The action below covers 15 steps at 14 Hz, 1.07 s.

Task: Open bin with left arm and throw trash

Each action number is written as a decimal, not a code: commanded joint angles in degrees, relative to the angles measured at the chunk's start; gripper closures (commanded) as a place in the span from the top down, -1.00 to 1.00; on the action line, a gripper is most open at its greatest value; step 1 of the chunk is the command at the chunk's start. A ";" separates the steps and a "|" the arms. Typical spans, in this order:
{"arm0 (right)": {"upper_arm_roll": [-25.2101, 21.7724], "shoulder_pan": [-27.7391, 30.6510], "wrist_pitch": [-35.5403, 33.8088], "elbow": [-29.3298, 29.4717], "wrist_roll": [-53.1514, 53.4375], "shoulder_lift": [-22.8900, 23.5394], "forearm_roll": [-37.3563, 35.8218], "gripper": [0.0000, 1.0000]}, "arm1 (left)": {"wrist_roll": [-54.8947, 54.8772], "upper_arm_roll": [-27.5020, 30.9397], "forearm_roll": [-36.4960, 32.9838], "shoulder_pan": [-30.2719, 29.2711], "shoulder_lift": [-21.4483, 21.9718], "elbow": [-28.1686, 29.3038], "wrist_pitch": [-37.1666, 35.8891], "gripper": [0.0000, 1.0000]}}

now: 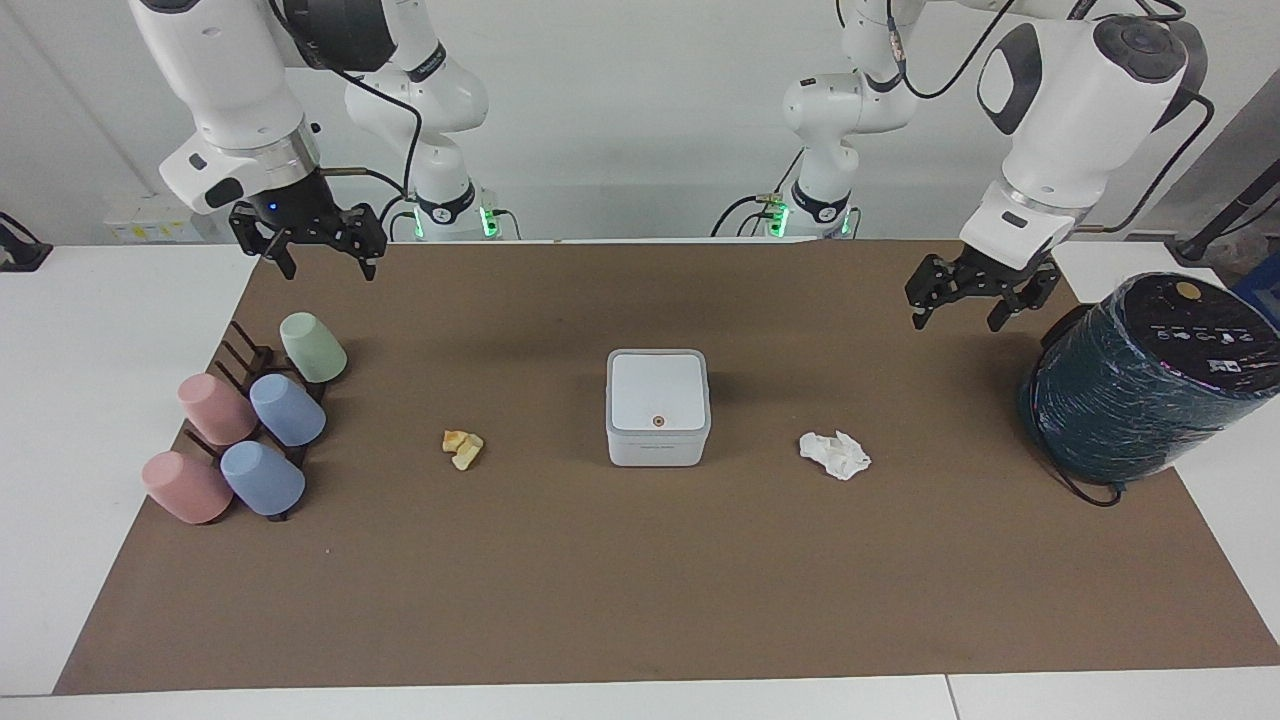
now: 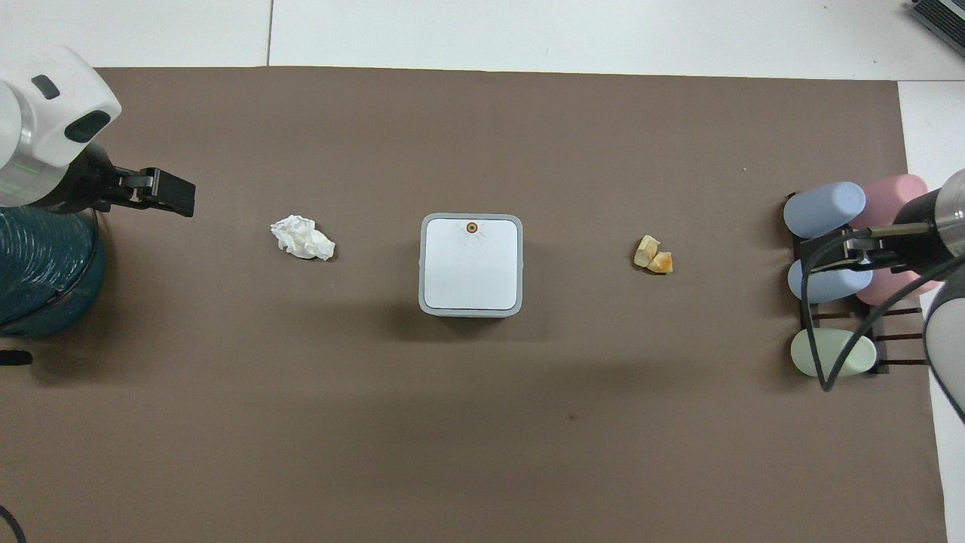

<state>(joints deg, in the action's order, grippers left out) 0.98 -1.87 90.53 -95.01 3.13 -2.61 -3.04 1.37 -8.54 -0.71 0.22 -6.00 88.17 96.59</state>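
Nothing of the task is done as far as the frames show: the small white square bin with rounded corners and a grey rim point(image 1: 658, 407) sits in the middle of the brown paper mat point(image 1: 640, 600) with its hinged lid flat down, the tiny orange dot on the lid's edge away from the robots, and both pieces of trash lie loose on the mat. What is left is everything: lifting the lid with the left arm, picking up each scrap and dropping it in. In the overhead view, taking the bin as the clock's centre, the crumpled white tissue wad point(image 2: 302, 237) lies at about nine o'clock, toward the left arm's end, and the yellowish-tan crumpled scraps point(image 2: 654, 254) lie at about three o'clock, toward the right arm's end; neither touches the bin. The left gripper point(image 1: 963, 297) hangs with its fingers spread and empty over the mat beside the big dark teal wrapped cylinder point(image 1: 1140, 375), so the bin lies at roughly four o'clock from it in the overhead view, well apart. The right gripper point(image 1: 318, 252), also spread and holding nothing, hangs over the rack of pastel cups point(image 1: 245, 425), with the bin at about nine o'clock from it overhead, also well apart.
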 commanded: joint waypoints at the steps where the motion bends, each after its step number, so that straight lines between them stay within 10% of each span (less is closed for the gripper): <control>1: 0.25 1.07 -0.09 -0.27 -1.46 -0.20 1.28 1.00 | 0.03 -0.07 0.80 0.22 2.57 3.67 1.24 1.00; 3: 0.16 1.34 -0.09 -0.27 -1.72 -0.20 1.37 1.00 | 0.21 -0.25 0.80 0.22 3.45 5.34 1.50 0.93; 9: 0.16 1.60 7.44 -4.73 -0.76 -1.51 1.37 0.90 | 10.72 -0.43 0.80 5.83 4.33 9.12 5.09 -0.76; 15: 0.16 0.99 24.58 -17.75 10.04 -2.06 1.37 1.00 | 22.42 -0.52 1.07 12.25 1.61 10.44 12.30 -1.00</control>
<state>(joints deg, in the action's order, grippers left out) 0.77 -1.18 111.76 -110.07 10.18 -3.89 -2.98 19.99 -9.75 -0.37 10.28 -3.94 97.33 105.54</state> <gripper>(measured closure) 0.000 0.987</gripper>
